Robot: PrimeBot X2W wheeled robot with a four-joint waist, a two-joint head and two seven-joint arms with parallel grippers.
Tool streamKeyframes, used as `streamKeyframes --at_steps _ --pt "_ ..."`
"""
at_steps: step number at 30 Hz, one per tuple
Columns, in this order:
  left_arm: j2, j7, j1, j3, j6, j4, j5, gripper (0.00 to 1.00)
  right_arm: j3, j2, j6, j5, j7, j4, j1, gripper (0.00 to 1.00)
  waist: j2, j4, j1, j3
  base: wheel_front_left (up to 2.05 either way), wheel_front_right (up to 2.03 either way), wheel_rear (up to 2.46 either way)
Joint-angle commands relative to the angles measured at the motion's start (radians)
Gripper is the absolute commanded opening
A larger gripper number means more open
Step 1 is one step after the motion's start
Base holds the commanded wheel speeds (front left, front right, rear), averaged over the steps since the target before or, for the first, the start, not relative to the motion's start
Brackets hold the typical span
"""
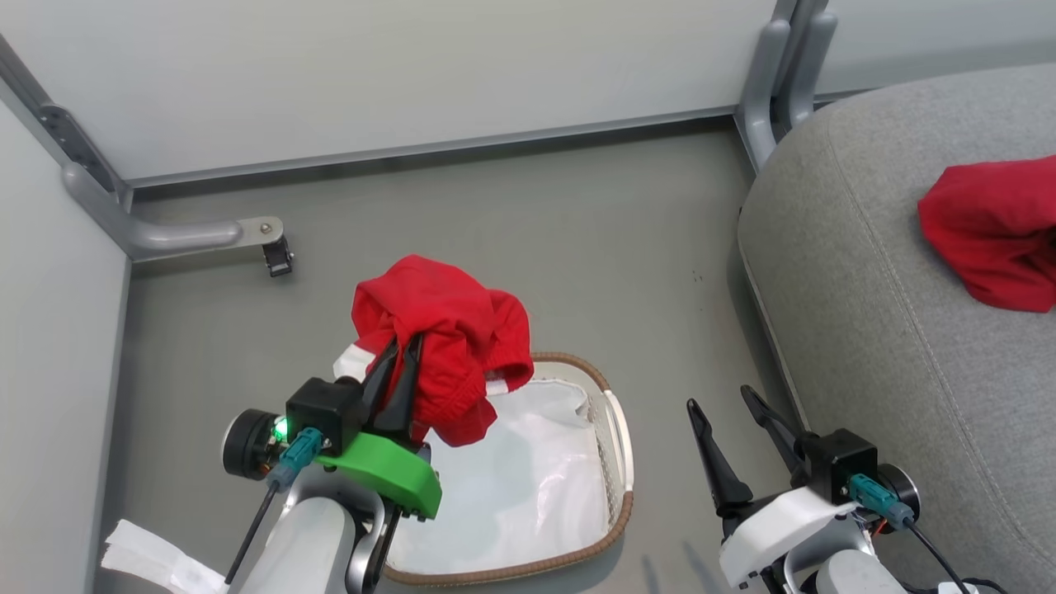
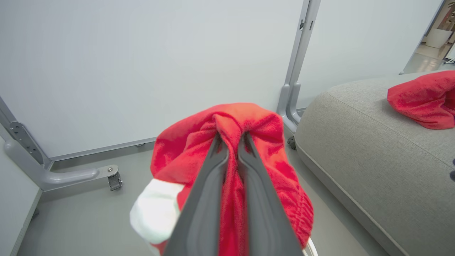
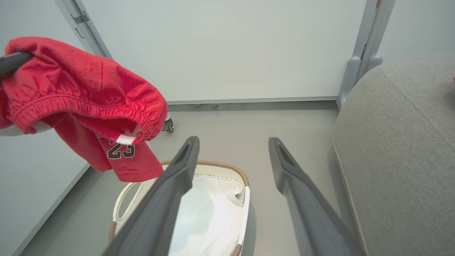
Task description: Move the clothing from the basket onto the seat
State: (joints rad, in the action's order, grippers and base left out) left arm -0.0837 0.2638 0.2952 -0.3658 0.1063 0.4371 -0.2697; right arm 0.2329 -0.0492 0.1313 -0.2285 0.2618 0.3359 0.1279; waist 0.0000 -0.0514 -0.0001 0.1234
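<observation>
- Seat (image 1: 866, 330): large grey upholstered cushion with a rounded edge and a stitched seam, at the robot's right. It is the destination.
- Basket (image 1: 577, 363): oval, white, with a brown woven rim, on the floor between the two arms. No red cloth shows in the part of it that can be seen.
- Liner (image 1: 520, 478): crumpled white sheet inside the basket. It is not part of the load and should be left where it is.
- Clothing, held piece (image 1: 437, 330): red garment with white trim and a dark number print. It is bunched over the left fingers and lifted clear above the basket's left end, with its hem hanging free.
- Clothing, placed piece (image 1: 998, 231): red heap resting on the seat, well in from the edge.
- Left gripper (image 1: 404, 342): jaws clenched on a fold of the held garment, with cloth draped over both fingers.
- Right gripper (image 1: 718, 398): fingers spread wide and empty, low between basket and seat.
- Step in hand, judged: carrying the second garment across to the seat.
- Handling notes:
  - Keep the grip firm, since the pinch holds only a fold.
  - Travel high enough for the hanging hem to pass over the basket rim and the right fingers.
  - Reach past the cushion's rounded edge to a spot near the placed piece.
  - Lower until cloth meets cushion, then let go, so nothing slides to the floor.
</observation>
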Motion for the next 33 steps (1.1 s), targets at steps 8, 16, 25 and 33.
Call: streamKeyframes --at_steps 8,16,25,33 --pt "0.020 0.001 0.011 0.029 0.019 -0.103 0.021 0.00 0.006 -0.004 -0.001 -0.003 0.005 0.012 -0.035 1.00 0.0000 0.017 0.0001 -0.040 0.00 0.00 0.00" --pt "0.027 0.001 0.032 0.026 0.024 -0.187 0.015 0.00 0.002 -0.004 -0.001 -0.006 0.005 0.017 -0.040 1.00 0.0000 0.015 0.0001 -0.047 0.00 0.00 0.00" --pt "0.031 0.001 0.016 0.020 0.026 -0.205 0.010 0.00 0.002 -0.004 -0.001 0.000 0.005 0.013 -0.037 1.00 0.0000 0.019 0.0001 -0.048 0.00 0.00 0.00" --pt "0.032 0.001 0.007 -0.002 0.026 -0.217 0.001 0.00 0.154 -0.027 -0.001 0.108 0.005 -0.018 0.059 1.00 0.0000 0.028 0.0001 -0.036 0.00 0.00 0.00"
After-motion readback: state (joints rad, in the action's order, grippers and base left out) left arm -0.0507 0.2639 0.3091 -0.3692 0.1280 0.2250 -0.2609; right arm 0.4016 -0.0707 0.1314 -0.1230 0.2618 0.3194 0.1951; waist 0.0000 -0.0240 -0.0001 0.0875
